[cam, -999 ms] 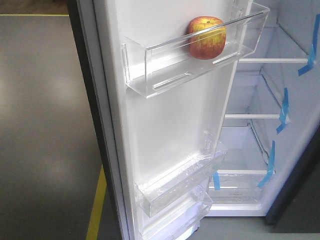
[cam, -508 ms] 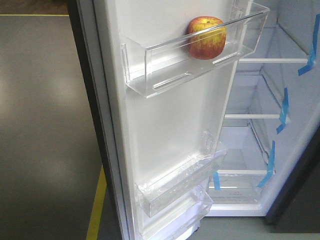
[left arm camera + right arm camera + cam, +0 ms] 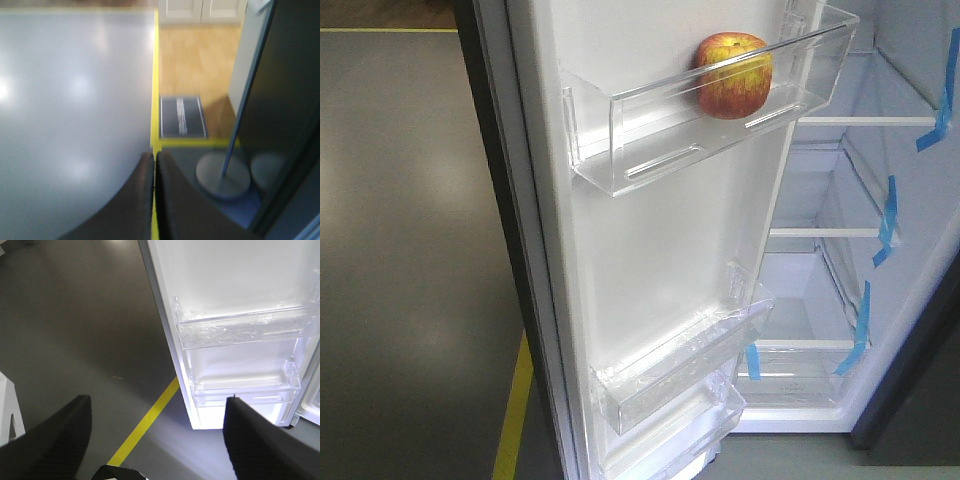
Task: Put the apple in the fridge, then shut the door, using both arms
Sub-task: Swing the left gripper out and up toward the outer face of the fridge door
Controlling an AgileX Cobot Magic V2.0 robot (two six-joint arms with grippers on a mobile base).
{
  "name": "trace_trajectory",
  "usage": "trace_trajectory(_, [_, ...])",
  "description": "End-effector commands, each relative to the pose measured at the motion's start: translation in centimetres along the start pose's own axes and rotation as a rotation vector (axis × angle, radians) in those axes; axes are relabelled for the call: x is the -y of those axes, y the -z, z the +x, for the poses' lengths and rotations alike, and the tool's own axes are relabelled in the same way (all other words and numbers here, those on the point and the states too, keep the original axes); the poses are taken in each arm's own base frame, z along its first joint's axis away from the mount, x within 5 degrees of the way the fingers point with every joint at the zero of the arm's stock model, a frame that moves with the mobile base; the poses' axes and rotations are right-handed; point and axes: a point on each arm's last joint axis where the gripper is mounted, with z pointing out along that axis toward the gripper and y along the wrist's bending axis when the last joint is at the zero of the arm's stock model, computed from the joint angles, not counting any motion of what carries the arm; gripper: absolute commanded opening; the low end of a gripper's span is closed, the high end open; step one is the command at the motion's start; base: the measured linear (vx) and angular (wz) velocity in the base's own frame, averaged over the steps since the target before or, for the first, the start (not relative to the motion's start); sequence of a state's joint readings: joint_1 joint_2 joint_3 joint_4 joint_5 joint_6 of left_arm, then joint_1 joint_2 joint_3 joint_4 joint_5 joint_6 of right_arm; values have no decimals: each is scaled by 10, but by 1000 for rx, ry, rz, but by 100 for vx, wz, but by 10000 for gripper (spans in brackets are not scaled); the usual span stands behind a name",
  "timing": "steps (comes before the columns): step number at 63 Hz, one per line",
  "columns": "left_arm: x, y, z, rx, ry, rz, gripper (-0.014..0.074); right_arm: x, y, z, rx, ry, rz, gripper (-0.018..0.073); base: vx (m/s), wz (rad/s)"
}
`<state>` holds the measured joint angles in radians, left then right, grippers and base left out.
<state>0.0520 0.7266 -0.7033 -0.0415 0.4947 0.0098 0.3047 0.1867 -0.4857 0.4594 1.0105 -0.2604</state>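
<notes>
The red and yellow apple (image 3: 733,75) rests in the upper clear bin (image 3: 640,135) on the inside of the open door (image 3: 660,250). Behind it, the fridge (image 3: 840,300) shows its white interior, glass shelves and blue tape strips. In the left wrist view my left gripper (image 3: 154,156) is shut with nothing between its fingers, over the grey floor beside the door's dark outer face (image 3: 280,90). Low by the door's bottom bins (image 3: 240,335), my right gripper (image 3: 157,402) stands wide open and holds nothing. Neither gripper appears in the front view.
A yellow floor line (image 3: 512,410) runs under the door's edge. A round grey stand base with a pole (image 3: 223,174) sits near the door's outer side. A dark mat (image 3: 182,116) lies on the wooden floor beyond. A white object (image 3: 10,410) is at the left edge.
</notes>
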Motion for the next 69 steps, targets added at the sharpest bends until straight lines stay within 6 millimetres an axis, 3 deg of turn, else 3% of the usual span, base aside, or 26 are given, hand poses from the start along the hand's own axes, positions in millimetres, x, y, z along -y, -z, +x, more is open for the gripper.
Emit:
trace_trajectory(1, [1, -15, -21, -52, -24, 6, -6, -2, 3, -11, 67, -8, -6, 525, 0, 0])
trace_trajectory(10, [2, -46, -30, -261, -25, 15, -6, -2, 3, -11, 67, -8, -6, 525, 0, 0])
trace_trajectory(20, [2, -79, -39, -381, -19, 18, -6, -2, 3, -11, 67, -8, -6, 525, 0, 0])
trace_trajectory(50, [29, -165, -59, -400, 77, 313, -6, -2, 3, -11, 67, -8, -6, 525, 0, 0])
trace_trajectory(69, [45, -211, -53, -385, 234, 500, -6, -2, 3, -11, 67, -8, -6, 525, 0, 0])
